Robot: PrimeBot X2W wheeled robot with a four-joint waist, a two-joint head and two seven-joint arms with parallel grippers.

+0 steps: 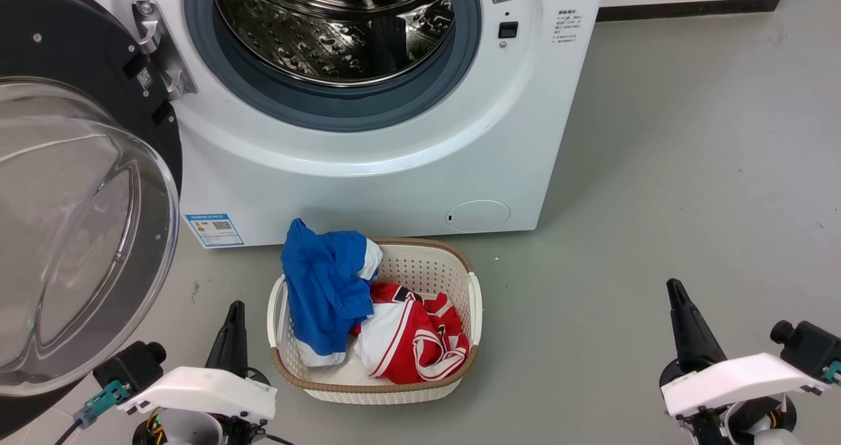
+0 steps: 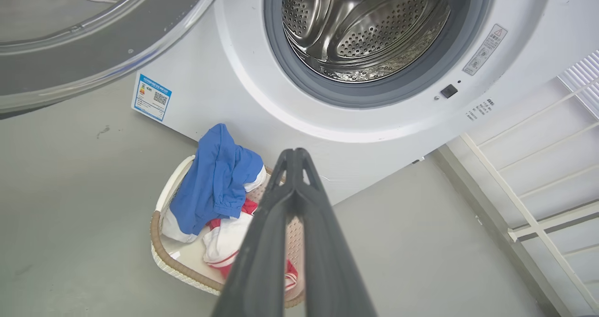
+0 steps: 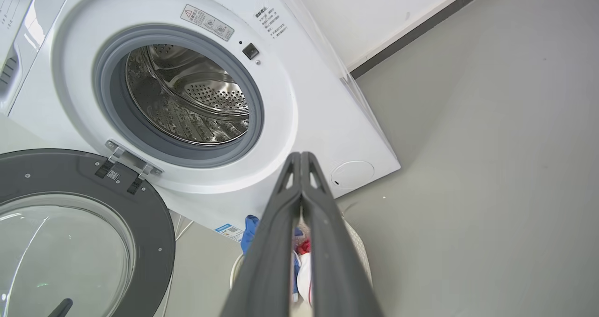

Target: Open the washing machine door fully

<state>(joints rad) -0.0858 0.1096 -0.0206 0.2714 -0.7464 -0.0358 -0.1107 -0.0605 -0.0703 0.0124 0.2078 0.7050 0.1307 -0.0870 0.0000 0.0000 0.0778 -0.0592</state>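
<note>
Above grey floor [image 1: 657, 202], washing machine door [image 1: 79, 234] gapes beside left pincer [image 1: 234, 310], far from right pincer [image 1: 674, 290], both pinched together, empty.

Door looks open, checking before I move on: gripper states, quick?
Left gripper: closed, holding nothing.
Right gripper: closed, holding nothing.
</note>
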